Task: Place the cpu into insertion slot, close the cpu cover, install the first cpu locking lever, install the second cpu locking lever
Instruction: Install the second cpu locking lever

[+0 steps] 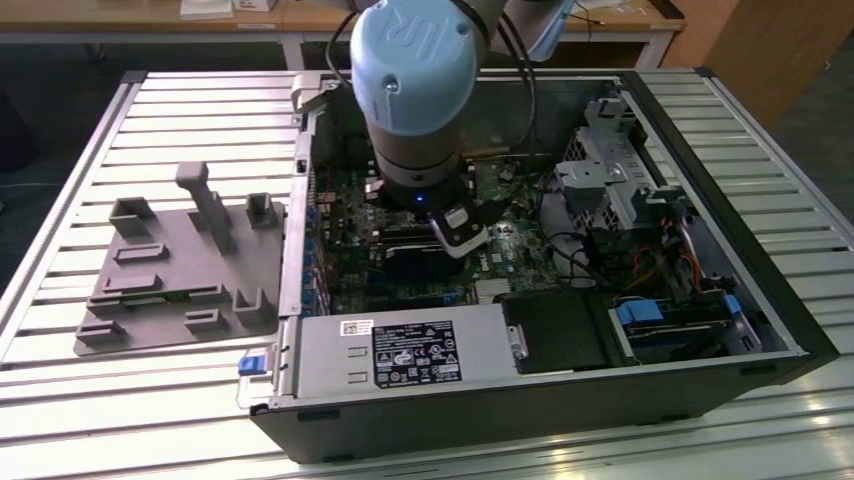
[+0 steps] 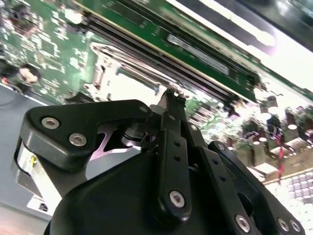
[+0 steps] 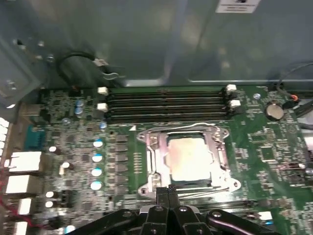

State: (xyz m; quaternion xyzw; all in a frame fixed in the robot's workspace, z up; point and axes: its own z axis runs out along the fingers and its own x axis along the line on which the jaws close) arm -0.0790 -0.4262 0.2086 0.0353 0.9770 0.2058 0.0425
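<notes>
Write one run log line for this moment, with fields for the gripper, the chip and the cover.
gripper: shut, at edge of socket | cpu: seated in insertion slot | cpu cover: down around chip | place: inside open computer case

My arm (image 1: pixel 414 90): grey tube, pale blue cap, black cable. Gripper (image 3: pixel 168 192): black linkage fingers (image 2: pixel 168 147), silver screws.

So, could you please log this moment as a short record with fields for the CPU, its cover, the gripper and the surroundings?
cpu: pale metal top up, lying in the insertion slot
cpu cover: closed, framing the chip
gripper: fingers together, tips at the socket's edge; holding nothing visible
memory slots: long black rows beside the socket
computer case: open, lying on a slatted table
grey fixture: outside the case
</notes>
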